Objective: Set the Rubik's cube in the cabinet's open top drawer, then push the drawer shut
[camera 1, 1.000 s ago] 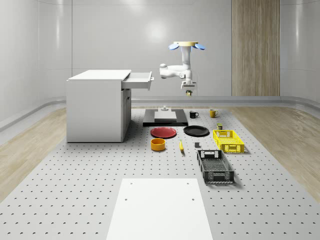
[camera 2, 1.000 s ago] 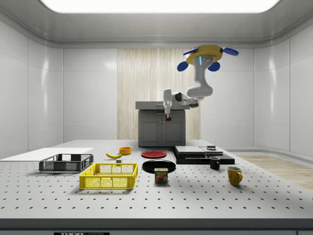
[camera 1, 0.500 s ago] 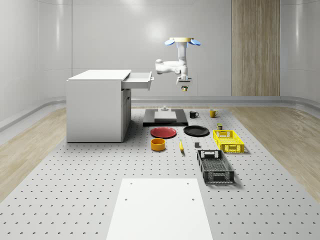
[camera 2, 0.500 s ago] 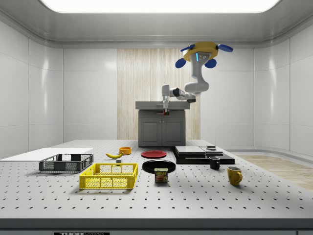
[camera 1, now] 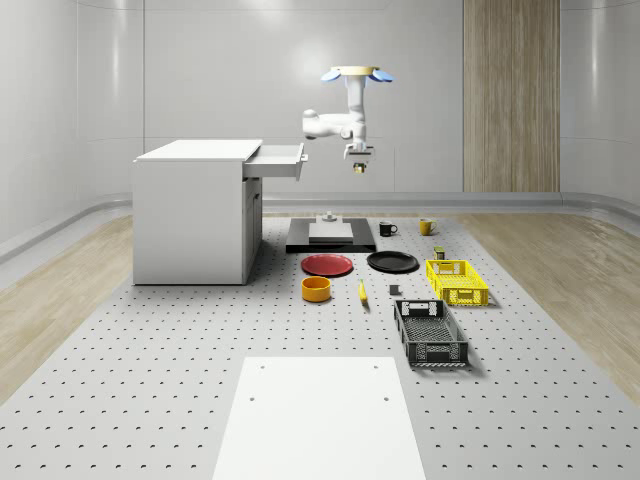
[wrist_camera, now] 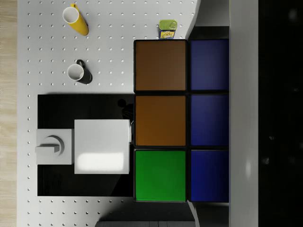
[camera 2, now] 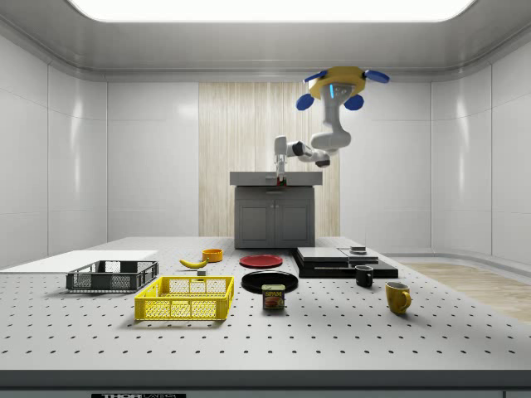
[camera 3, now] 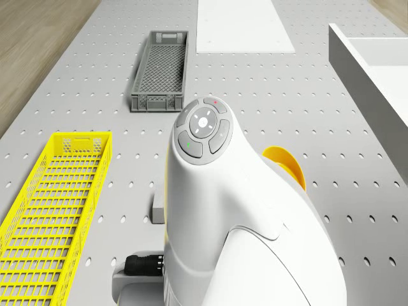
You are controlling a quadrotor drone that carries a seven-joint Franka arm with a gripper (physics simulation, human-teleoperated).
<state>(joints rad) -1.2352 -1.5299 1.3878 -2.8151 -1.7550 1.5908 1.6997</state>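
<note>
The drone [camera 1: 357,74] hovers high above the table, to the right of the white cabinet [camera 1: 195,210] in the whole-scene view. Its arm reaches toward the cabinet, and the gripper [camera 1: 358,160] points down, shut on the Rubik's cube [camera 1: 358,168]. The cube hangs in the air a short way to the right of the open top drawer [camera 1: 280,157], at about the drawer's height. In the wrist view the cube [wrist_camera: 182,120] shows brown, green and blue tiles. From the side, the gripper [camera 2: 280,170] hangs in front of the cabinet [camera 2: 274,211] top.
Below the gripper lies a black slab with a white block [camera 1: 330,235]. Near it sit a red plate [camera 1: 327,264], a black plate [camera 1: 392,261], an orange bowl [camera 1: 316,289], a yellow crate [camera 1: 456,281], a grey crate [camera 1: 430,333] and two mugs [camera 1: 388,228].
The drone and arm have risen and moved toward the whole-scene view's left, carrying the cube closer to the open drawer. The gripper has stayed shut on the cube.
</note>
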